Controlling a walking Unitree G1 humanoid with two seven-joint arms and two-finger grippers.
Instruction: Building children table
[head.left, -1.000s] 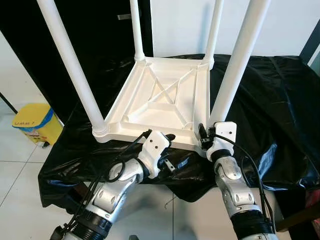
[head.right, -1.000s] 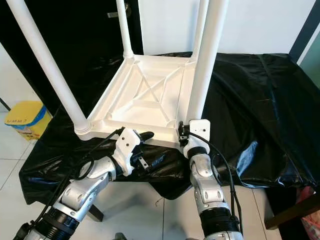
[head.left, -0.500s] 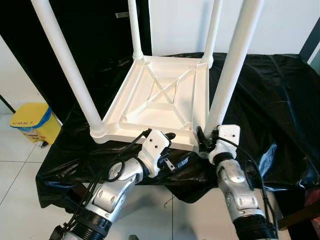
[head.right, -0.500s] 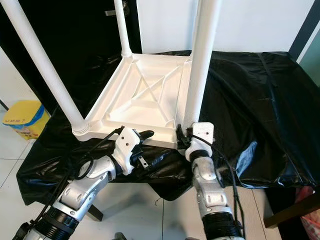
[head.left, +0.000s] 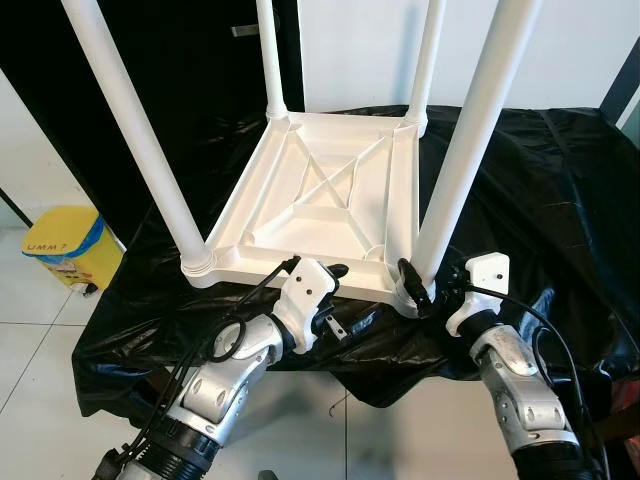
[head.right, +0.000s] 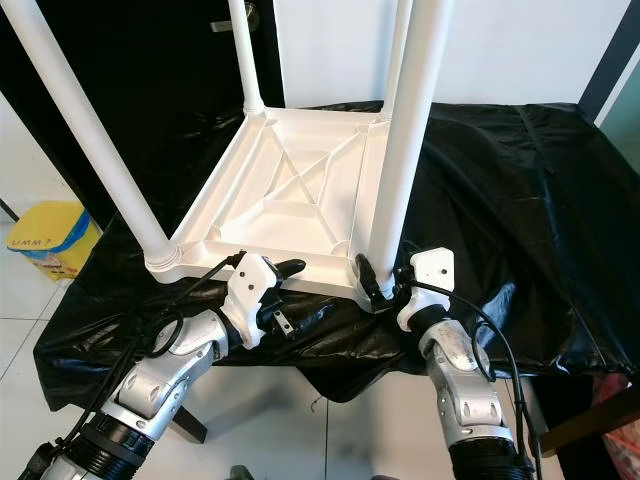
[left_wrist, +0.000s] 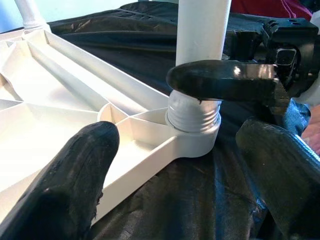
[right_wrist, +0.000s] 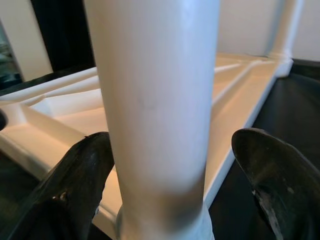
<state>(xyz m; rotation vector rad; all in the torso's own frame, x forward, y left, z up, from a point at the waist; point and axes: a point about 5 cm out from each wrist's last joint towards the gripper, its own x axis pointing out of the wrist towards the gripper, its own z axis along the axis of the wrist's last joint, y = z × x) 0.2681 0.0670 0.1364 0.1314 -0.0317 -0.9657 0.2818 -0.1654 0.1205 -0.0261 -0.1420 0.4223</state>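
Observation:
A white children's table (head.left: 320, 200) lies upside down on a black cloth (head.left: 560, 200), its legs pointing up. My right gripper (head.left: 412, 290) reaches in from the right at the base of the near right leg (head.left: 465, 150). It is open, with a finger on each side of the leg (right_wrist: 155, 100). Its fingers stand clear of the white threaded collar. My left gripper (head.left: 335, 300) is open at the table's near rim (left_wrist: 150, 145), one finger on the table's side of the rim and one out over the cloth.
The near left leg (head.left: 130, 130) and two far legs stand over the tabletop. A yellow bin (head.left: 62, 245) sits on the tiled floor at the left. The cloth drops off at the near edge.
My right wrist has swung from in front of the near right leg round to its right side. The left gripper has stayed at the rim.

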